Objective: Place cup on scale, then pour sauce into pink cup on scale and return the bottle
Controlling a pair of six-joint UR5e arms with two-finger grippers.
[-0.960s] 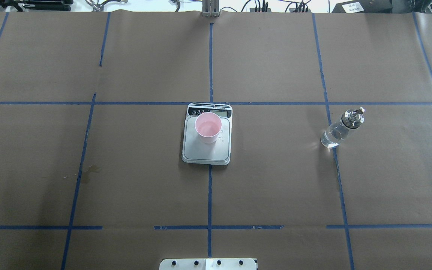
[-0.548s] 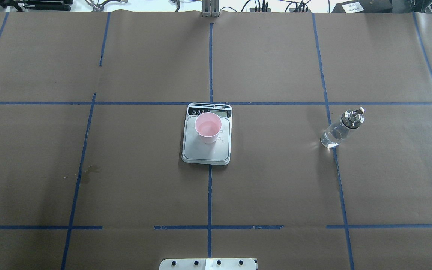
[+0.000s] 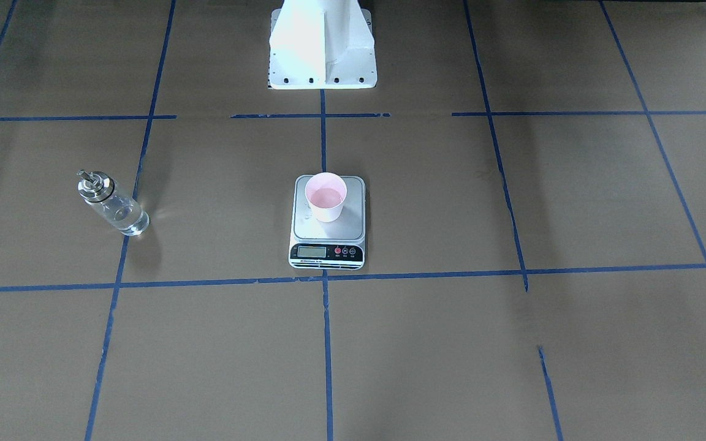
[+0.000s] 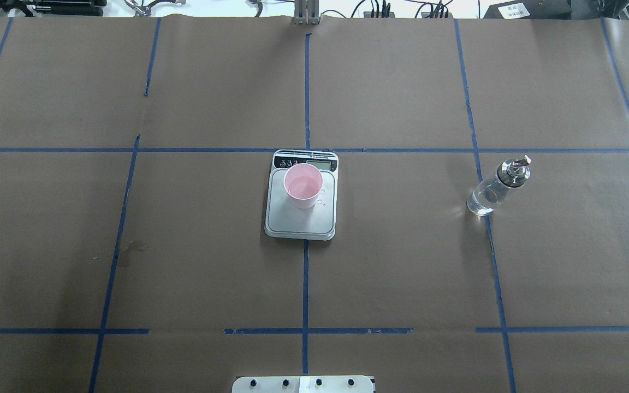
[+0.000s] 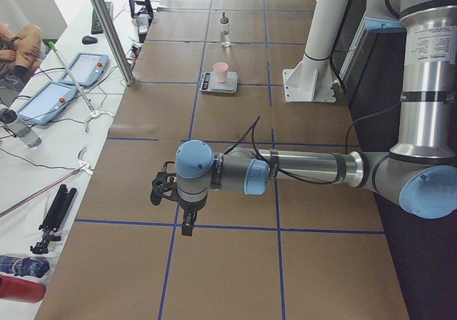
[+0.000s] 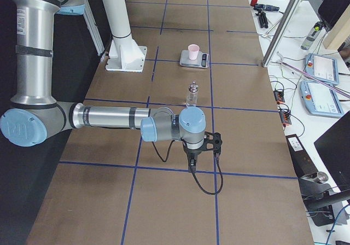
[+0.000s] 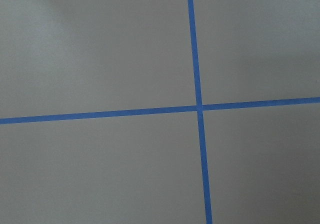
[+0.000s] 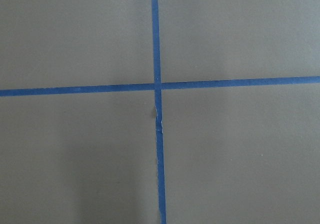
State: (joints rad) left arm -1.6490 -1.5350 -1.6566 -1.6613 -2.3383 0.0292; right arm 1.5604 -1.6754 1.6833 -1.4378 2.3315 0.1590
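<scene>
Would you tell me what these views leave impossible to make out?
1. Scale display: digits too small in front-facing and overhead views.
2. Cup: how much clear liquid it holds, if any, unreadable.

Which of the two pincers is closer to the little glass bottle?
Right. The right pincer hangs a short way beyond the bottle; the left pincer hangs far off on the opposite side.

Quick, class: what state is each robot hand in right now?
Left hand: cannot be told whether open or closed.
Right hand: cannot be told either.
</scene>
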